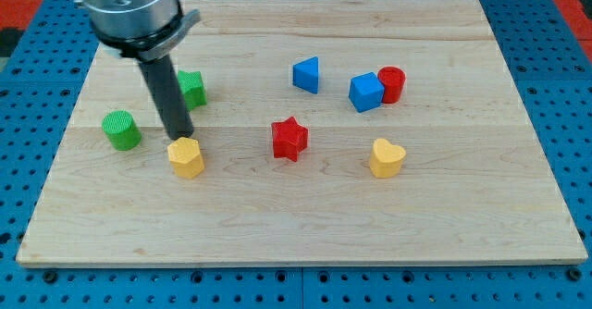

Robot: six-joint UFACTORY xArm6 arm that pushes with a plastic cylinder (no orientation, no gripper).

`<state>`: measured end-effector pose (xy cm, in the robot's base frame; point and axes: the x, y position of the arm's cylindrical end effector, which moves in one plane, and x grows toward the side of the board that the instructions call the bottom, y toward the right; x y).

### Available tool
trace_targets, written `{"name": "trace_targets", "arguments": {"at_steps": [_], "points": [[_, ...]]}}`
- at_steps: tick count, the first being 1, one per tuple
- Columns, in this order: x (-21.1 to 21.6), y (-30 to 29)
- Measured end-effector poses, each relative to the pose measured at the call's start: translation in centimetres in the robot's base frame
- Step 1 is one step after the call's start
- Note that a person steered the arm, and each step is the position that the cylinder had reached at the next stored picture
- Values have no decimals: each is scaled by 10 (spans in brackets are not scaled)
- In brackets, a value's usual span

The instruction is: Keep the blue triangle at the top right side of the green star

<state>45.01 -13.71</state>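
my tip point(180, 137) ends at 12 o'clock of a yellow block point(186, 157), touching or nearly so; bare rod, no jaws, holding nothing. blue triangle point(307, 75) sits well apart at 3 o'clock of green star point(191, 88), which the rod partly hides. risk: a sweep from here likely shoves the star or yellow block instead. count: two green, two yellow, two red, two blue.
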Motion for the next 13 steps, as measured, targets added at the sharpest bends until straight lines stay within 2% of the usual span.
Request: {"name": "trace_targets", "arguments": {"at_steps": [1, 2, 4, 5, 6, 7, 8, 9, 11, 12, 13], "points": [[-2, 22], [-12, 81], [25, 116], [18, 115], [-40, 141], [-72, 149], [-71, 192], [-90, 201], [-124, 104], [-97, 145], [-72, 130]]}}
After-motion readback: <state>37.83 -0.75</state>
